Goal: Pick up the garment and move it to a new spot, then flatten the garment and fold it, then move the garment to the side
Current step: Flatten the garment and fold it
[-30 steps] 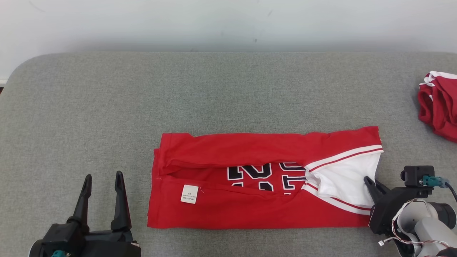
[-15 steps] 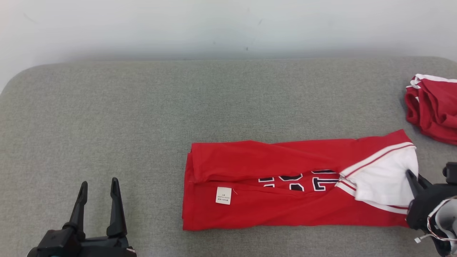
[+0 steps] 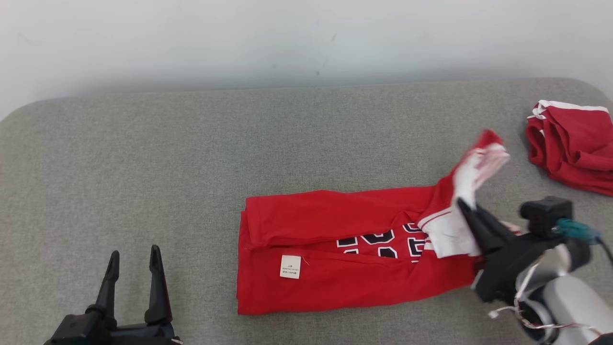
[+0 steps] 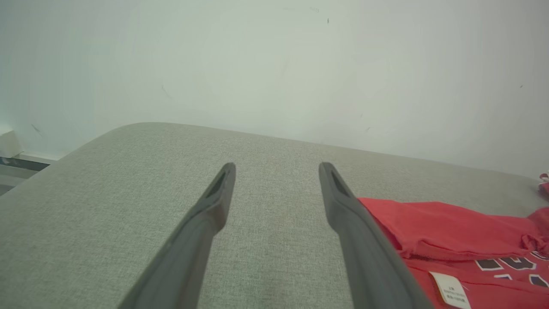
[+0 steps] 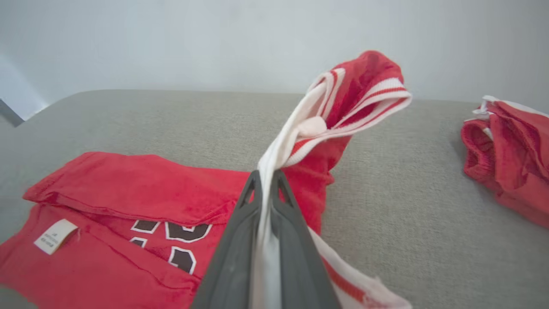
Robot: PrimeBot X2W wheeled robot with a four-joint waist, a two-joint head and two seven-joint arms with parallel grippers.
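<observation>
Grey padded surface [image 3: 143,158], garment [image 3: 345,282] lying centre-right
Right gripper [image 3: 463,205], clamped on its white shoulder panel [image 3: 448,235], now holds that end up (it lay flat before); left gripper [image 3: 133,255] rests at lower left, fingers apart.

Red jersey [image 3: 345,287] (white-striped trim [image 5: 377,96], black numerals [image 3: 376,238]) on grey cushion [image 3: 191,167].

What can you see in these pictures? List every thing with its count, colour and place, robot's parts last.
jersey: one, red with white trim and black lettering, mid-table, right end lifted.
tag: one, white, on the jersey's left part.
bunched garment: one, red with white edge, table's far right.
table: one, grey, under everything.
wall: one, pale, behind the table.
left gripper: one, black, open, lower left.
right gripper: one, black, shut on the jersey's white panel.
</observation>
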